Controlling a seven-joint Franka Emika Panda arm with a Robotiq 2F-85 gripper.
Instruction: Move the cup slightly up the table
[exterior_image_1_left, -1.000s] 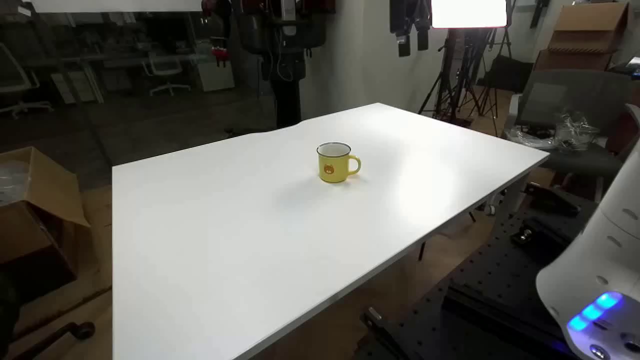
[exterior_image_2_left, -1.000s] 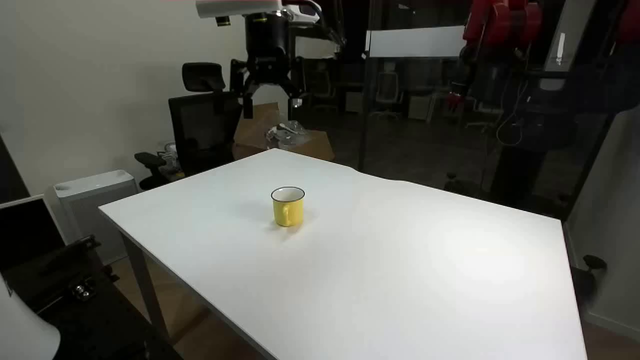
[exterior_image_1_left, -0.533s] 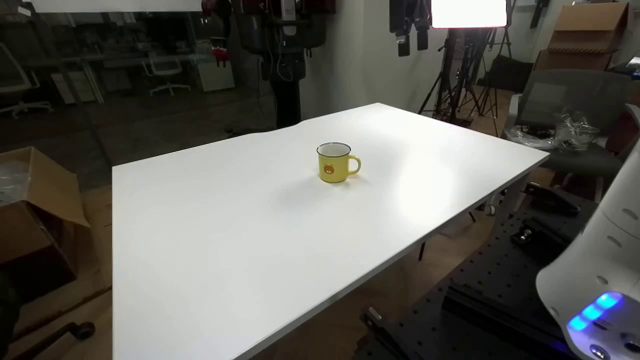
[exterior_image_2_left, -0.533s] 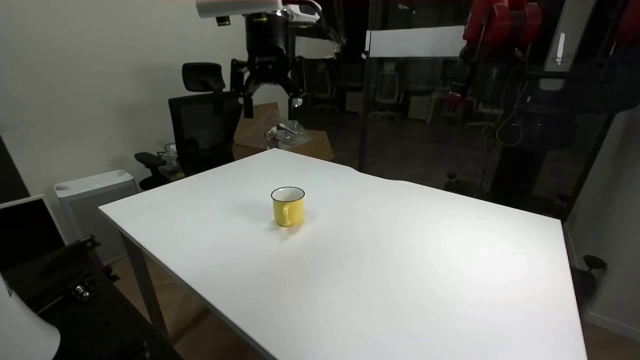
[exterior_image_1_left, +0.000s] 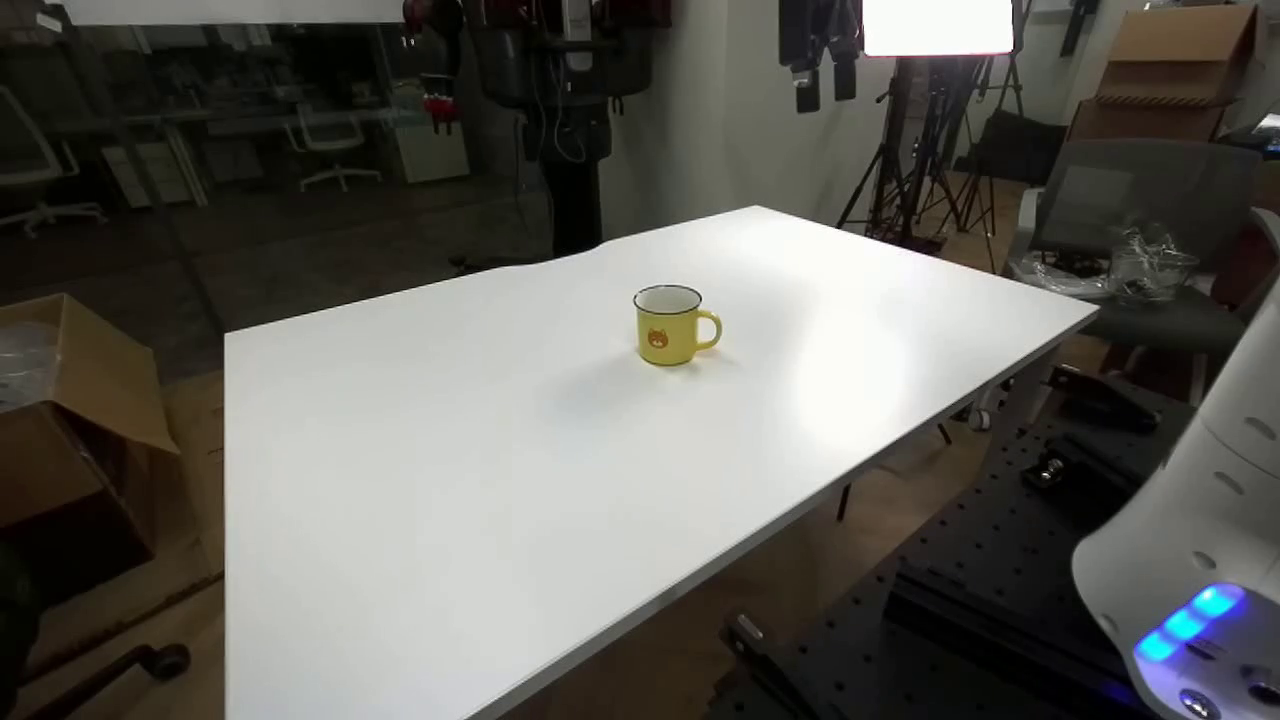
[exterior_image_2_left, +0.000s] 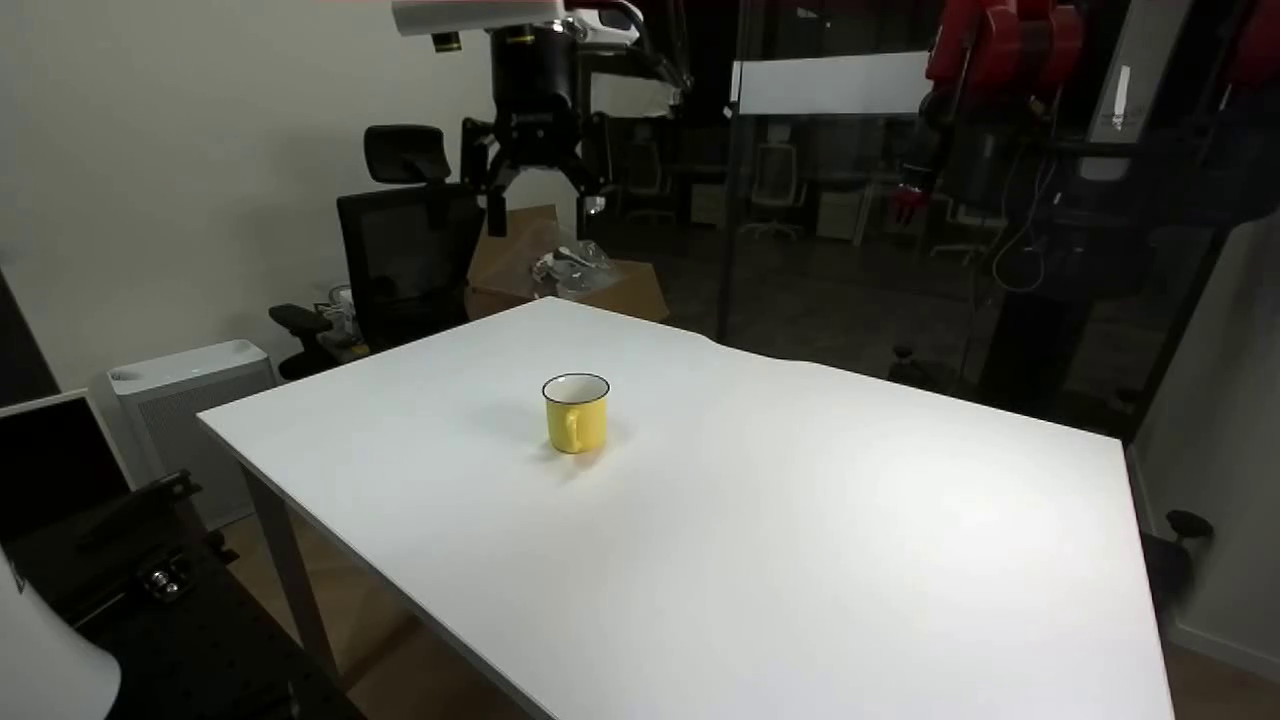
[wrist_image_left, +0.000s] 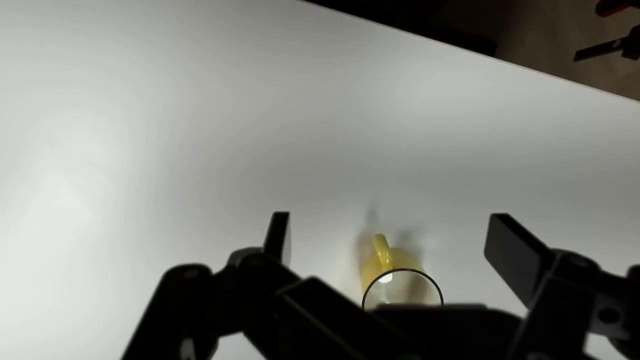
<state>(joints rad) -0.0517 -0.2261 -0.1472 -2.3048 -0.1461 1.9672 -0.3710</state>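
Note:
The cup (exterior_image_1_left: 668, 335) is a small yellow mug with a dark line around its pale rim. It stands upright on the white table (exterior_image_1_left: 470, 470). In an exterior view the cup (exterior_image_2_left: 577, 428) has its handle toward the camera. My gripper (exterior_image_2_left: 537, 217) is open and empty, high above the table and well apart from the cup. The gripper (exterior_image_1_left: 827, 92) shows partly at the top edge in an exterior view. In the wrist view the cup (wrist_image_left: 400, 281) appears between the spread fingers of the gripper (wrist_image_left: 390, 216), far below them. Its lower part there is hidden by the gripper body.
The robot base (exterior_image_1_left: 1190, 560) stands on a black perforated plate (exterior_image_1_left: 960, 610) beside the table's long edge. A black chair (exterior_image_2_left: 400, 230) and a cardboard box (exterior_image_2_left: 635, 290) are beyond the table's far end. Another robot (exterior_image_1_left: 565, 80) stands behind the table.

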